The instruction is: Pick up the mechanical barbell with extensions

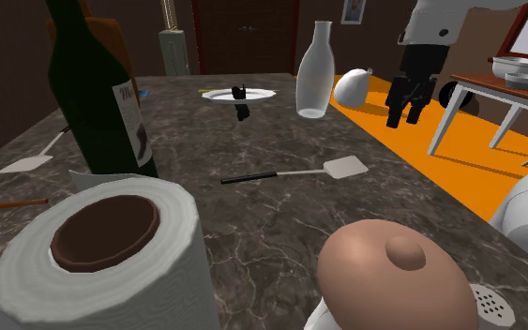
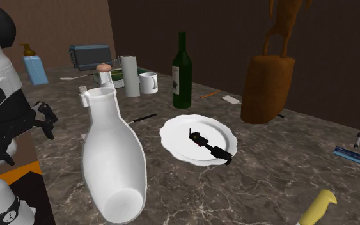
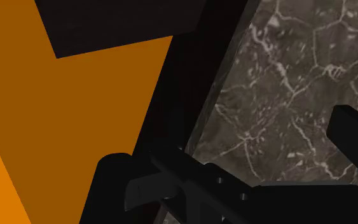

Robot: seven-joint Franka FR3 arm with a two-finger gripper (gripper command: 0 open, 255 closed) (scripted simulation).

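Observation:
The barbell (image 1: 241,103) is a small black mechanical piece lying across a white plate (image 1: 262,94) at the far side of the dark marble table, one end over the plate's rim. The second exterior view shows the barbell (image 2: 208,146) on the plate (image 2: 178,131) at mid table. My black gripper (image 1: 408,112) hangs open and holds nothing, beyond the table's edge on the shoulder view's right, over the orange floor. It stands well apart from the plate, with a tall clear bottle (image 1: 315,70) between them. In the wrist view one finger (image 3: 355,141) shows over the marble near the table edge.
A dark wine bottle (image 1: 98,94) and a paper towel roll (image 1: 102,244) stand in the shoulder view's near left. A white spatula (image 1: 299,173) lies mid table. A white side table (image 1: 496,92) with bowls stands on the orange floor behind the gripper. A brown statue stands past the plate.

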